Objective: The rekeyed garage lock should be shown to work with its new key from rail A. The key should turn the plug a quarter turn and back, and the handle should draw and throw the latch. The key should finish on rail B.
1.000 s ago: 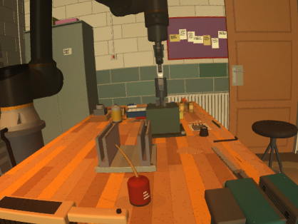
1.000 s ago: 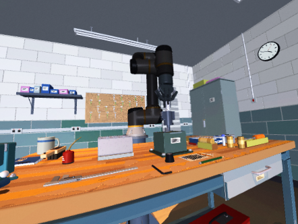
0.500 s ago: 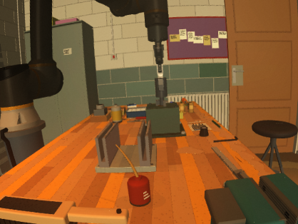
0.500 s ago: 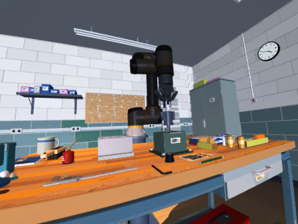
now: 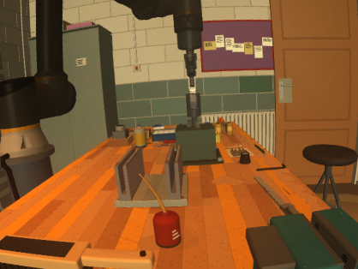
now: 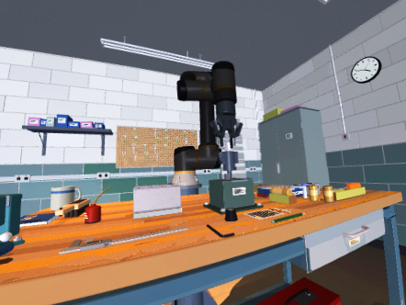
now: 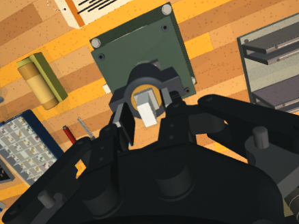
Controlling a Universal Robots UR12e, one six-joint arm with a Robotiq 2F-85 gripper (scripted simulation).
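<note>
Only the pale bow of the key (image 7: 147, 108) shows; its blade is hidden inside the brass plug (image 7: 145, 97) on top of the lock. The lock is a dark green box (image 5: 195, 141) on a base plate at the middle of the bench, with a grey handle collar (image 6: 228, 161) rising from its top. My gripper (image 7: 146, 116) hangs straight above the key with its fingers open on either side of the bow, holding nothing. The grey key rack with its two rails (image 5: 150, 173) stands on the bench beside the lock.
A grey cabinet (image 5: 88, 81) stands behind the bench. On the bench lie a red oil can (image 5: 166, 229), a black knob (image 5: 244, 157), a hex key (image 6: 219, 230), a steel rule (image 6: 121, 239), a parts box (image 7: 24, 145) and a yellow roller block (image 7: 41, 80).
</note>
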